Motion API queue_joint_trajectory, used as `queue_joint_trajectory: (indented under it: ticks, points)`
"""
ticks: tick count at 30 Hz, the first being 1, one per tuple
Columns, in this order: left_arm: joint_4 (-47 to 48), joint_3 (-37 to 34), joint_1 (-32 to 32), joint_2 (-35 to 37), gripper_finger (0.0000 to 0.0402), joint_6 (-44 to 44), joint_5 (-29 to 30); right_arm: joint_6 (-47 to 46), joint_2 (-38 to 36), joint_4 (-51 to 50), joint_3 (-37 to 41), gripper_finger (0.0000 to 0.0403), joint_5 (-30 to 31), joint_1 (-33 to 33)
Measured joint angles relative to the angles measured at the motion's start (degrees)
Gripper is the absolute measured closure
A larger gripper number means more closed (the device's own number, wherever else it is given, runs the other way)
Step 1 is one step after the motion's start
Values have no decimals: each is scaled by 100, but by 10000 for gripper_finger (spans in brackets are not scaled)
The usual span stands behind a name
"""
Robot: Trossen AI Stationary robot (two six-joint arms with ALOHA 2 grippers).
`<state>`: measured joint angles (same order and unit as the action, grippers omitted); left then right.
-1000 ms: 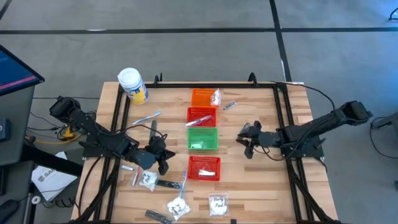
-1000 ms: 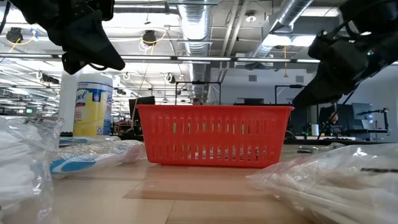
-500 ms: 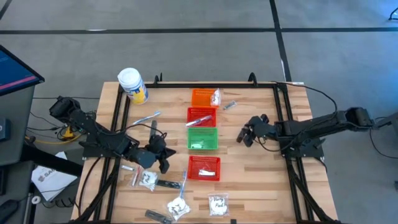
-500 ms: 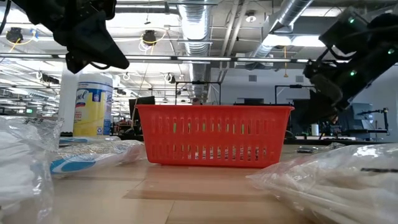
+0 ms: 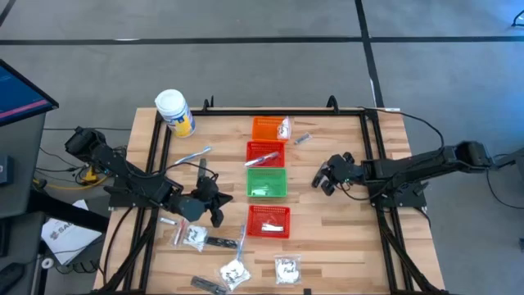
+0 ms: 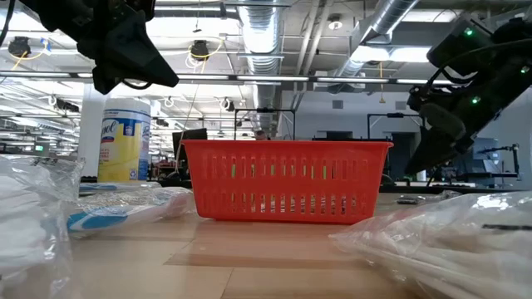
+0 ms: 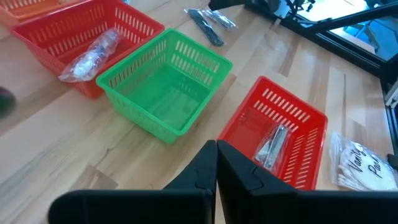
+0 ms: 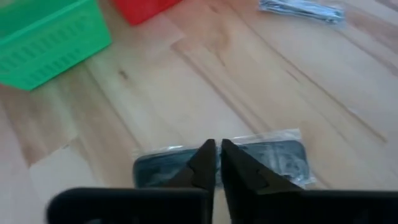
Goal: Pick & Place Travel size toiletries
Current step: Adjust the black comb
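Note:
My right gripper point(image 8: 215, 155) is shut low over the bare wood right of the green basket point(image 5: 267, 182), on a dark flat strip in clear wrap point(image 8: 273, 155). My left gripper point(image 7: 216, 163) is shut and holds nothing; it hovers left of the near red basket point(image 5: 268, 220), which holds a silvery tube point(image 7: 273, 142). Clear sachets point(image 5: 286, 269) and a toothbrush point(image 5: 240, 246) lie flat near the table's front edge. A silvery packet point(image 5: 303, 138) lies by the orange basket point(image 5: 264, 127). My right gripper is shut at the middle of the dark strip's long near edge point(image 8: 186, 163), its fingers slanting down and lying across the strip. The strip lies flat on the table. The fingers themselves hide the exact place of contact.
A large white jar with a yellow label point(image 5: 174, 112) stands at the far left corner. The middle red basket point(image 7: 87, 59) holds a clear sachet. Black frame rails point(image 5: 372, 164) run along the table's sides. Bare wood lies between the baskets and the right rail.
My right gripper has swung a little toward the table's far edge, tipped further downward and sunk onto the dark strip, then closed its fingers on it. The strip still lies flat. The left arm has kept still.

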<state>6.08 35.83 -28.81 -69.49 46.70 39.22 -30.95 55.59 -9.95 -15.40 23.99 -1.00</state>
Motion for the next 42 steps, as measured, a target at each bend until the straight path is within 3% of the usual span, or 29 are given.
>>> queue_joint_trajectory:
  ticks: [4, 13, 24, 31, 37, 42]
  points:
    - [-4, 0, 2, 0, 402, -2, -247, -5, 0, 8, 0, 393, 0, -179]
    - [-13, 0, -179, 0, 402, 151, -1549, -3, 1, 96, 0, 398, 5, -470]
    - [-638, 0, -1115, -48, 402, 774, -2095, 93, 0, 274, 0, 402, 12, -504]
    - [-1359, 7, -1428, -1042, 402, 1133, -2504, 95, 0, 313, 0, 402, 24, -504]
    - [-1355, 4, -1210, -2168, 402, 1898, -3080, 94, 0, 314, 0, 402, 24, -504]
    - [-1357, 4, -1073, -2507, 402, 2107, -3516, 95, 0, 314, 0, 402, 22, -504]
